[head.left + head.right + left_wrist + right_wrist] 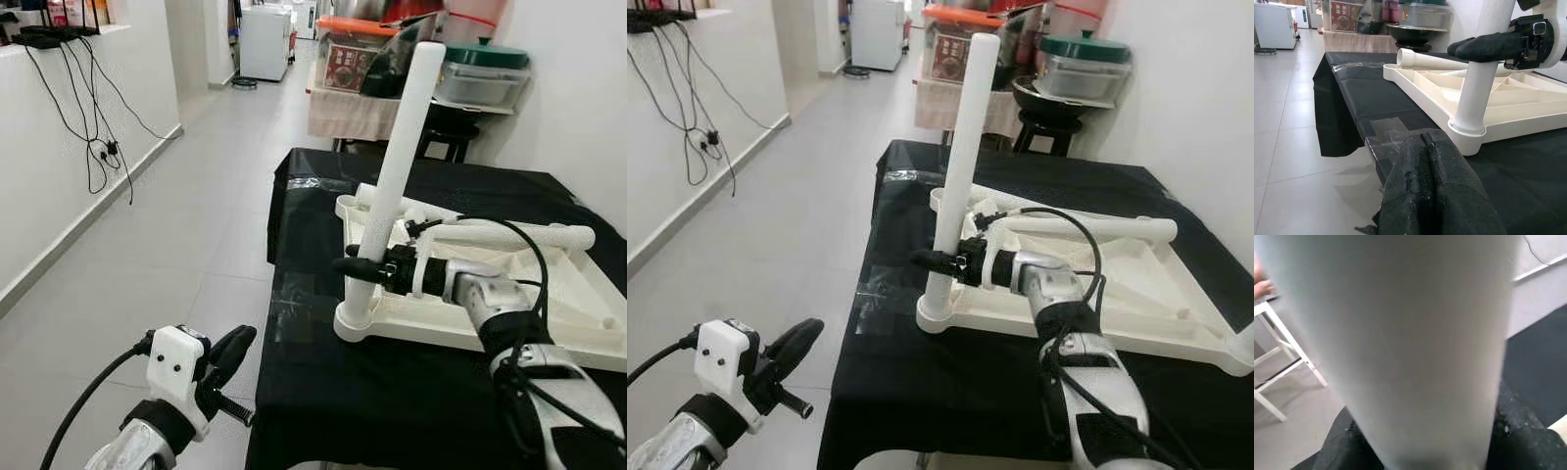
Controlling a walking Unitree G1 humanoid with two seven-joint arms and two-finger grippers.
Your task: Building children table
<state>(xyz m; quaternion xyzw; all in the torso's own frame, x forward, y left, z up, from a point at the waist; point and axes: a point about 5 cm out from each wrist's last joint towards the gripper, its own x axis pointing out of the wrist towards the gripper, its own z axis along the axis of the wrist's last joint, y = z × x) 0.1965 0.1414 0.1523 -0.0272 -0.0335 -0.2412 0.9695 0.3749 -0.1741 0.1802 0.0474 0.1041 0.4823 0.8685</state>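
Gripping the white table leg (397, 166) low on its shaft, our right gripper (361, 266) reaches in from the right with its black fingers closed around the tube. The leg stands nearly upright, leaning slightly to the right at its top, with its foot seated in the round corner socket (355, 323) of the upturned white tabletop (578, 328). That tabletop lies underside up on the black cloth (392, 392) covering the work surface, its ribbed compartments facing us. A second white leg (514, 236) lies across the tabletop just behind the gripper, and a third (1427, 60) rests at the far corner. In the right wrist view the held leg looms close and blurred between the fingers. Our left gripper (227, 357) is held level above table height, off the near left edge of the cloth, over the grey tiled floor (176, 245), its fingers pressed together on nothing. Storage boxes (480, 78) sit on a shelf beyond.
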